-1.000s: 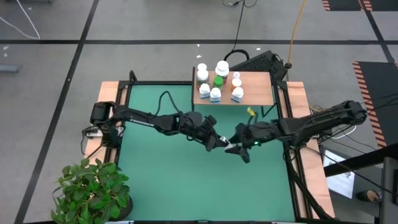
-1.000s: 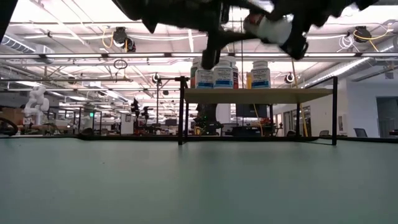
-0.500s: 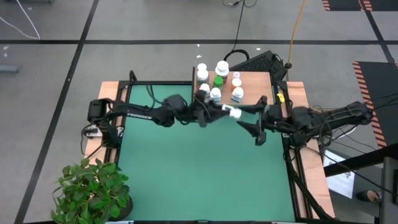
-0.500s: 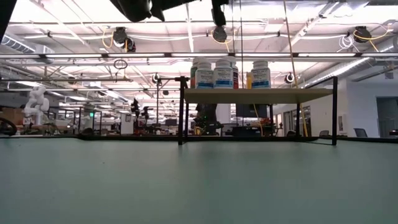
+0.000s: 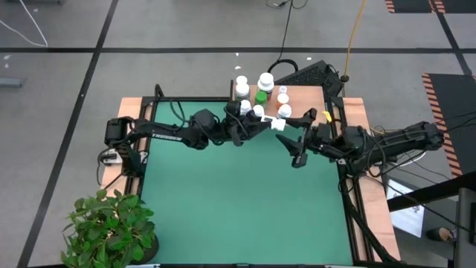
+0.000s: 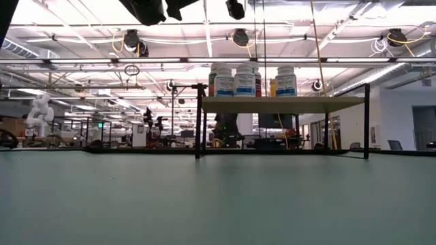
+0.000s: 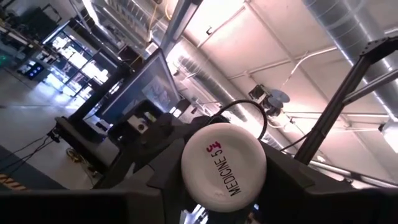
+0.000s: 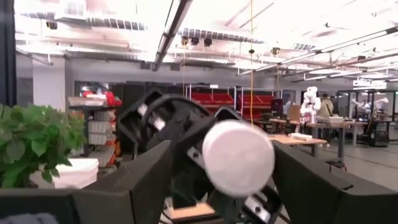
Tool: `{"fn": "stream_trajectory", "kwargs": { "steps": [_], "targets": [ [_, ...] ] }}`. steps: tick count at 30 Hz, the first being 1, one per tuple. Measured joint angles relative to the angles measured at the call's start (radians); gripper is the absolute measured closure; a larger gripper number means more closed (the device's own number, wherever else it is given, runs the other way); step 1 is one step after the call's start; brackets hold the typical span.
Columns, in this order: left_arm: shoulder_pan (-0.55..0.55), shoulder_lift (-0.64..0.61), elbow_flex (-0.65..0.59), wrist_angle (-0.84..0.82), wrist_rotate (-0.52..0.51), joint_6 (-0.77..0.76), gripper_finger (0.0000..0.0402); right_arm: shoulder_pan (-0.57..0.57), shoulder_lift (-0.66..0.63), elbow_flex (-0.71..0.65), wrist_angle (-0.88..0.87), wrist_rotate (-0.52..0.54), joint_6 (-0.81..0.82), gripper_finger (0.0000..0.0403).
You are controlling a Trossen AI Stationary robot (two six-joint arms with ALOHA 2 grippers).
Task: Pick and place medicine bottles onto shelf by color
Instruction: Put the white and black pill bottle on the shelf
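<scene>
2 hands meet just below the shelf's (image 5: 312, 100) lower edge, at upper centre of the high view. Left hand (image 5: 269, 124) grips a white-capped bottle (image 5: 279, 124) on its side; the left wrist view shows its cap (image 7: 224, 167) filling the gap between the dark fingers (image 7: 155, 155). Right hand (image 5: 296, 138) sits just to the right with its fingers spread open and empty, the bottle in front of them in the right wrist view. 8 or so medicine bottles (image 5: 262, 95) crowd the shelf's left half, leaving its right half bare. Green worktop (image 5: 238, 208) lies wide and bare below both arms. Lower left, a potted plant (image 5: 111, 231) stands at the worktop's corner.
</scene>
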Motion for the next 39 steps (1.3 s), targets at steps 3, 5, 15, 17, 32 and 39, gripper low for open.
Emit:
{"fn": "stream_trajectory", "kwargs": {
  "steps": [3, 5, 15, 17, 32, 39],
  "targets": [
    [-0.002, 0.000, 0.000, 0.001, 0.001, 0.013, 0.0244, 0.000, 0.011, 0.000, 0.032, 0.002, -0.003, 0.0160],
    [-0.002, 0.000, 0.000, 0.003, 0.003, 0.014, 0.0243, 0.000, 0.012, 0.000, 0.040, 0.002, 0.003, 0.0175],
    [-0.002, 0.000, 0.000, -0.001, 0.015, -0.017, 0.0234, -0.008, 0.010, 0.001, 0.019, 0.018, 0.031, 0.0263],
    [-0.002, 0.000, 0.000, -0.006, 0.026, -0.031, 0.0227, -0.011, 0.003, 0.002, 0.000, 0.028, 0.033, 0.0263],
    [-0.004, 0.001, 0.000, -0.199, 0.147, 0.087, 0.0030, -0.166, -0.003, 0.524, -0.882, 0.027, 0.031, 0.0255],
    [-0.008, 0.001, 0.000, -0.453, 0.135, 0.156, 0.0037, -0.460, 0.055, 0.694, -1.262, 0.026, 0.001, 0.0255]
  ]
}}
